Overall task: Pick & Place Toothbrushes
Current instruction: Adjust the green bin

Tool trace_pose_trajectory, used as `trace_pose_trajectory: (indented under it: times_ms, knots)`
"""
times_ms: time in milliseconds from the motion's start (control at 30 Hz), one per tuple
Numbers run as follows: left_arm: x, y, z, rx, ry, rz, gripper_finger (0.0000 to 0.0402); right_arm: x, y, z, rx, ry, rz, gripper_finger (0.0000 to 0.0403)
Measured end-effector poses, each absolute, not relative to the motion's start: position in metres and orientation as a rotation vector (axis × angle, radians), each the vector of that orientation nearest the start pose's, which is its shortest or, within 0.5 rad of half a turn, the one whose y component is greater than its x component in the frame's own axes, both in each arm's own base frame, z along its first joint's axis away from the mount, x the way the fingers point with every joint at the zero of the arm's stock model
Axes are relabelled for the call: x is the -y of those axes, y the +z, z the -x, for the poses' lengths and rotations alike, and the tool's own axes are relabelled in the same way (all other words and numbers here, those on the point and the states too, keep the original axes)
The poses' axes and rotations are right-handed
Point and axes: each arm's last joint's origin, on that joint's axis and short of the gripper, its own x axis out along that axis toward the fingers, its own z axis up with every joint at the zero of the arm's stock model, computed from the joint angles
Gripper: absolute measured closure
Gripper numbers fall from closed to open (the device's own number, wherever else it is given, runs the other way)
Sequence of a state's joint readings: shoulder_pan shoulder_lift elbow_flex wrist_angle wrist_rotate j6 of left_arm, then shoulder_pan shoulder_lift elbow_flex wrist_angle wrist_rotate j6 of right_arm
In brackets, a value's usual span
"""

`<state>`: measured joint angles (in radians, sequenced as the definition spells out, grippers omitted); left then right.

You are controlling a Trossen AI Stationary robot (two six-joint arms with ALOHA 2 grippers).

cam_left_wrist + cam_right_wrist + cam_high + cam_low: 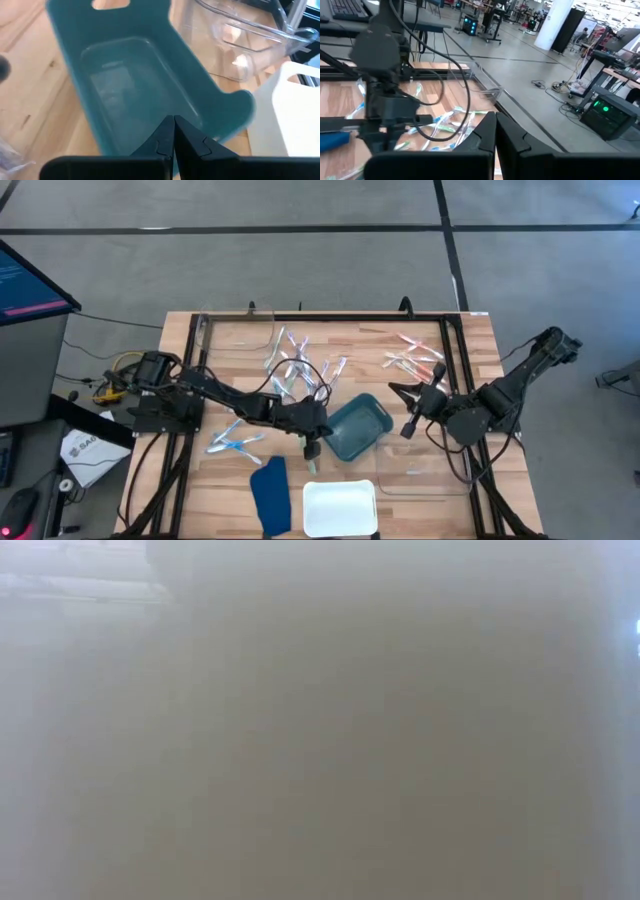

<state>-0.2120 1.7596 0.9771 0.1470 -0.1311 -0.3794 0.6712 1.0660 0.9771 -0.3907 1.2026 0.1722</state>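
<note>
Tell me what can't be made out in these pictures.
- Low view: all blurred grey haze, nothing readable.
- High view: thin plastic toothbrushes too small to count or sort by colour.
- Left wrist view: teal plastic tray cut by the picture's edge; shut left tool hides its near rim.

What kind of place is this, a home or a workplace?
Probably a robotics lab or workshop. Beyond the wooden table lies a large open hall with a grey floor, equipment carts and floor cables.
</note>
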Motion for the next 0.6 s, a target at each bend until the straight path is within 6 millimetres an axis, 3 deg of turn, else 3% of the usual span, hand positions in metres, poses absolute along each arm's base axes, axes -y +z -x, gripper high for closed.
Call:
trace_pose_trajectory:
  times_ms: [600]
  knots:
    - [0.0678, 0.1741, -0.3522, -0.767, 0.124, 0.188, 0.0401, -0.1063, 0.3356, -0.1837, -0.255, -0.558, 0.247, 0.0403]
